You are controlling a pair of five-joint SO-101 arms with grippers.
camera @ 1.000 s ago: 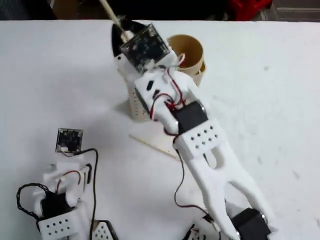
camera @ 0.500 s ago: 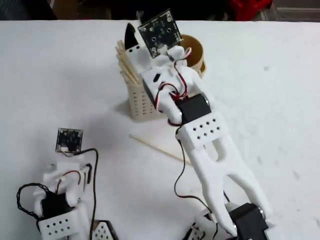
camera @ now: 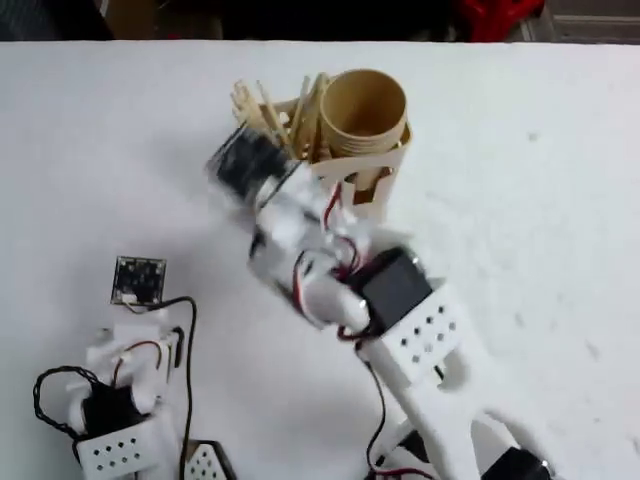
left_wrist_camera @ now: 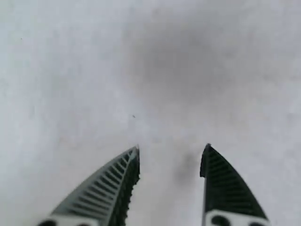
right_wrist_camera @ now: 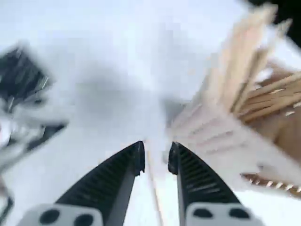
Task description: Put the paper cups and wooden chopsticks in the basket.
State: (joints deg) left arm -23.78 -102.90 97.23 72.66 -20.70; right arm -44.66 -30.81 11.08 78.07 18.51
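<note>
A white lattice basket (camera: pixel 375 180) stands at the back of the table, holding a tan paper cup (camera: pixel 362 105) and several wooden chopsticks (camera: pixel 275 110). My right arm (camera: pixel 330 270) is bent in front of the basket and looks blurred. In the right wrist view my right gripper (right_wrist_camera: pixel 155 157) is open by a narrow gap, well above the table. One loose chopstick (right_wrist_camera: pixel 154 197) lies under that gap, beside the basket (right_wrist_camera: pixel 225 136). My left gripper (left_wrist_camera: pixel 171 148) is open over bare white table, holding nothing. The left arm (camera: pixel 120 400) sits at the front left.
The white table (camera: pixel 560 200) has free room to the right and far left of the basket. Dark floor and boxes run beyond its back edge (camera: pixel 100 38). A small camera board (camera: pixel 138 280) and black cable (camera: pixel 50 400) sit on the left arm.
My right arm has swung down from above the basket to above the table in front of it, covering the loose chopstick in the high view. The left arm has not moved.
</note>
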